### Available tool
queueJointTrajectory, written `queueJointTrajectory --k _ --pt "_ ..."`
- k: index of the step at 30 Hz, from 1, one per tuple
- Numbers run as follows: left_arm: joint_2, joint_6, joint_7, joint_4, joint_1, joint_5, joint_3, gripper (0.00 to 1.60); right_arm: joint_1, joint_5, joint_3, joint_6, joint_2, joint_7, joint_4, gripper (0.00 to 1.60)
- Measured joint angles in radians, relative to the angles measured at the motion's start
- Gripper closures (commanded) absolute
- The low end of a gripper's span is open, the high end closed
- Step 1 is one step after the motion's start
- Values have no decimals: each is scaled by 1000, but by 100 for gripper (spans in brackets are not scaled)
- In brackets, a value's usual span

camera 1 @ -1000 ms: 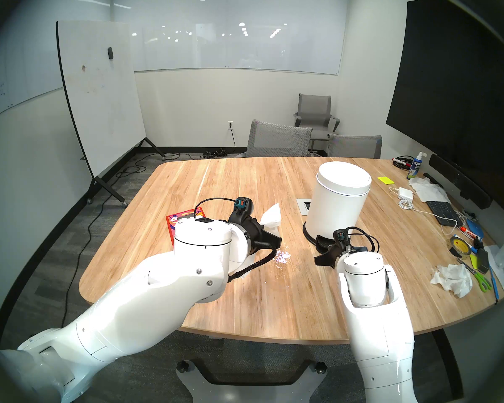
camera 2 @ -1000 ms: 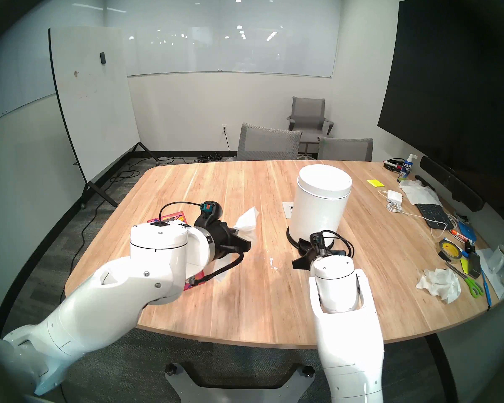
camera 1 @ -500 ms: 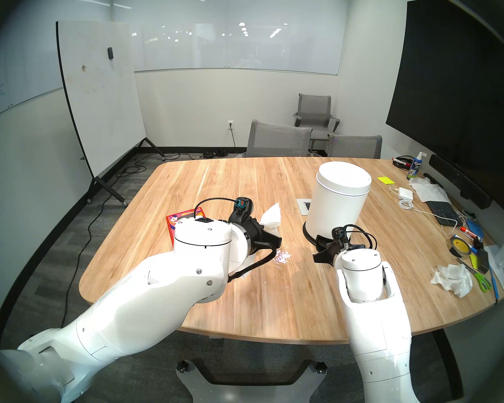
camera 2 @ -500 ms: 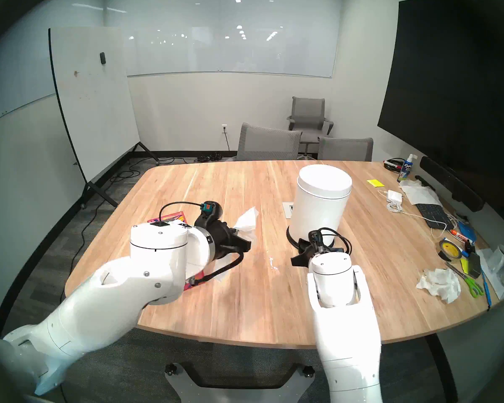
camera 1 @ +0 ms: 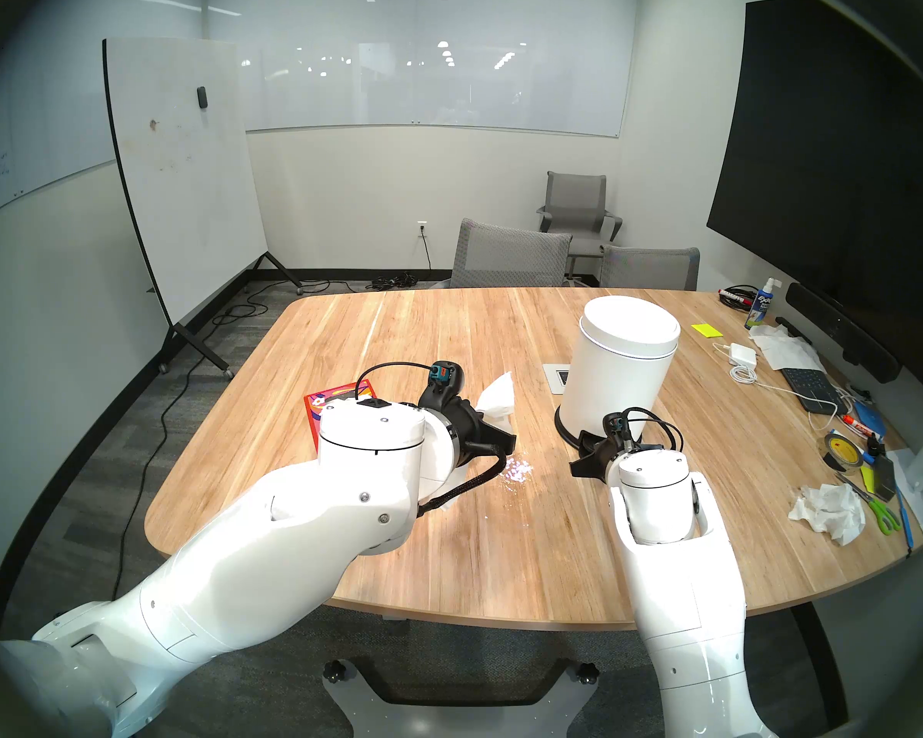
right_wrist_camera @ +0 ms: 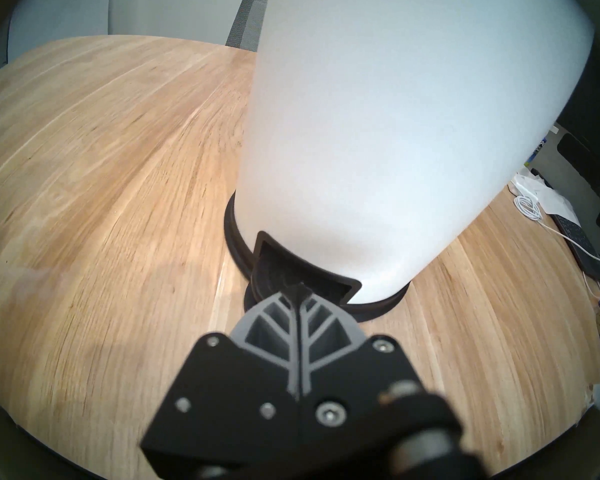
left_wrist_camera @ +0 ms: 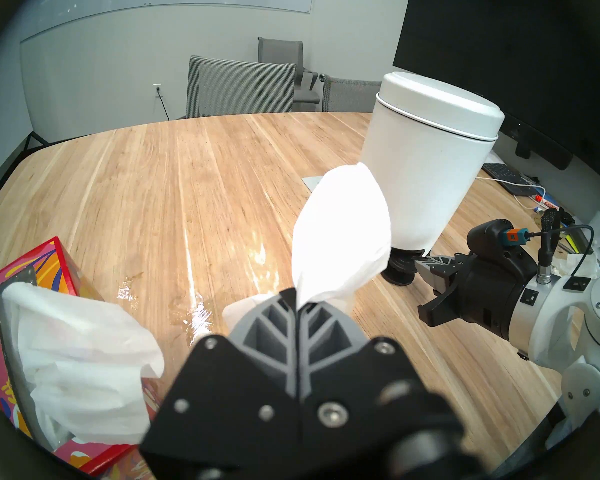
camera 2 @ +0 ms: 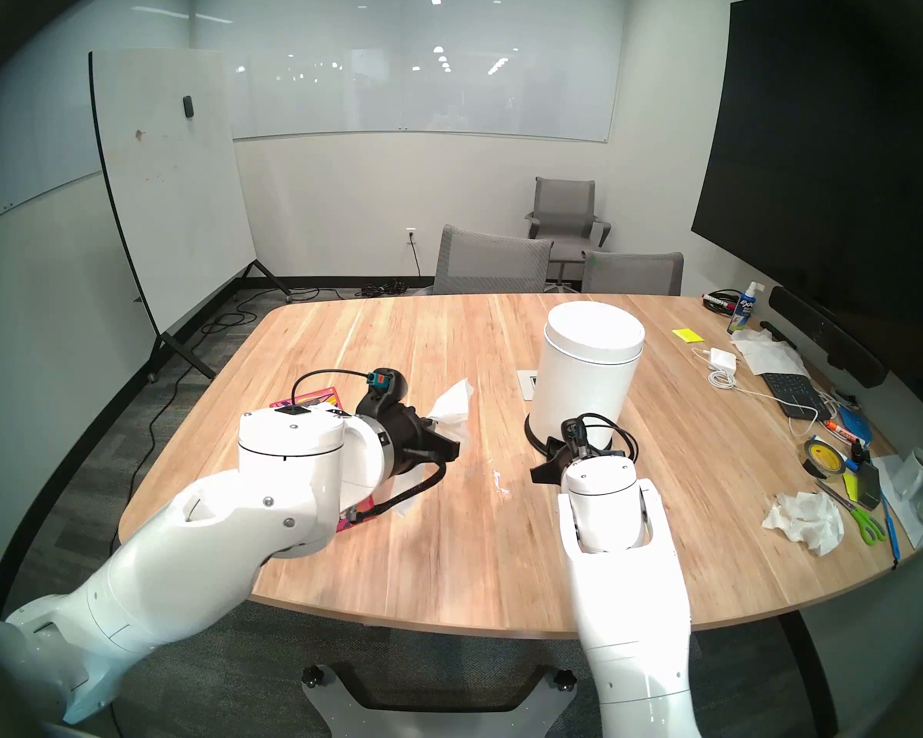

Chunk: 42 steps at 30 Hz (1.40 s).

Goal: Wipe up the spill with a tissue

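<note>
The left end effector (left_wrist_camera: pixel 297 304) grips the tissue (left_wrist_camera: pixel 340 237) above the worktop (camera 1: pixel 448 337) beside the spill (camera 1: pixel 515 470), while the empty right end effector (right_wrist_camera: pixel 297 294), fingers pressed together, sits at the bin's (right_wrist_camera: pixel 378 122) pedal (right_wrist_camera: pixel 291 278).

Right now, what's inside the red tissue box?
White tissues bulge from the box's top opening, one sheet flopped over its right side. How many remain below is hidden by the box walls.
</note>
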Motion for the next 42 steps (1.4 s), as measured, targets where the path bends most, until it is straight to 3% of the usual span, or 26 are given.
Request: queueJointTrajectory --k 18,42 --pt "0 0 0 0 0 0 0 160 27 5 22 -14 -1 -6 51 160" --pt "0 0 0 0 0 0 0 160 98 -1 23 -44 10 -23 189 160"
